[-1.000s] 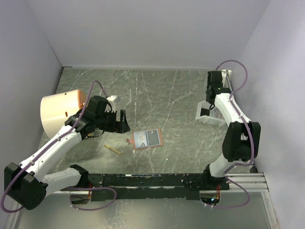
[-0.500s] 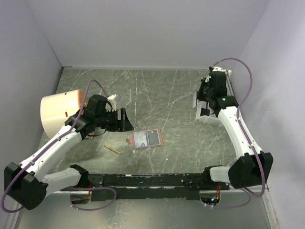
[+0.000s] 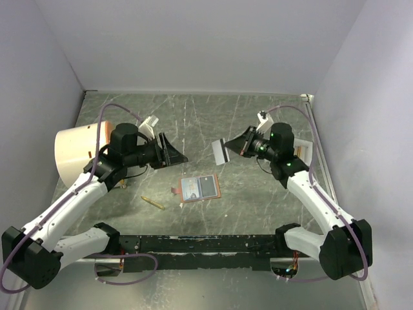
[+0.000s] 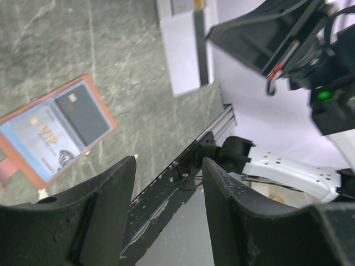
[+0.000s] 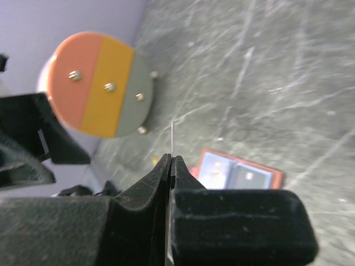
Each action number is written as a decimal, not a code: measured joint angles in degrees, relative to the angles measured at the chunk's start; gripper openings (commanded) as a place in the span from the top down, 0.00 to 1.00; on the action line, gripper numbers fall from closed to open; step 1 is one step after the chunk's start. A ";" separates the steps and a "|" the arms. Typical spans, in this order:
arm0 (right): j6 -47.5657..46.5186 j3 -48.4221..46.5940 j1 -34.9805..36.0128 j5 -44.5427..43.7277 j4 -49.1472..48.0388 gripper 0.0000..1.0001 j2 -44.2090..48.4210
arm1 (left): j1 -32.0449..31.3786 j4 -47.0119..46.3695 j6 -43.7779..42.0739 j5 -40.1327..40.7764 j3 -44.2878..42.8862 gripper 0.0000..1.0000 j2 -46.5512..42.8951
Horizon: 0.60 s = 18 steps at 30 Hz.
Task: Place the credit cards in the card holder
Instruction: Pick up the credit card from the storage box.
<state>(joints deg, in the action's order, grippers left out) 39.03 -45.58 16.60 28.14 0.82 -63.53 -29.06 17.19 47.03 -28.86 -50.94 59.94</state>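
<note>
1. Card (image 3: pixel 220 152), whitish-grey, is sitting clamped between the fingers of the right end effector (image 3: pixel 228 150), sticking out past the fingertips toward the left arm.
2. From the right wrist, this card is showing only as a thin line running straight out of the closed jaws.
3. Holder (image 5: pixel 204 157) is lying open and flat on the desk (image 3: pixel 213 123), near the middle and on the side toward the arm bases, well apart from the held card.
4. Two more cards are sitting in the holder's pockets: a pale blue card (image 4: pixel 41 138) on one half and a dark card (image 4: pixel 83 113) on the other.
5. The holder's small tab is pointing toward the left arm's side.
6. Left end effector (image 4: pixel 169 163) is hanging above the desk with its jaws partly apart and nothing between them.
7. It is facing the held card and not touching it.
8. The two end effectors are pointing at each other across the middle of the desk, with the holder lying nearer the bases than either.
9. Cream cylinder (image 3: pixel 77 152) is lying on its side by the left wall, behind the left arm.
10. Its flat end is showing orange, yellow and grey sections.
11. A yellow stick (image 3: pixel 153 202) is lying on the desk just to the left of the holder.
</note>
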 measured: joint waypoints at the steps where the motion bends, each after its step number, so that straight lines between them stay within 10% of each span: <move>1: 2.08 1.18 0.94 1.51 -2.45 1.00 0.00 | 0.00 -1.14 0.87 -0.20 0.02 0.37 -0.17; 8: 15.45 7.45 5.88 7.41 -19.56 1.00 0.39 | 0.00 -9.94 6.86 -1.90 3.17 0.31 -0.98; 18: 24.41 9.07 9.77 7.91 -30.80 1.00 0.35 | 0.00 -19.61 12.68 -6.58 6.75 0.51 0.35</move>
<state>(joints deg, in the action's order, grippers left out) 63.44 -36.51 26.37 36.05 -29.98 -63.18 -29.06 -2.42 59.70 -35.44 -44.18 60.29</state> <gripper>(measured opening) 0.006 0.549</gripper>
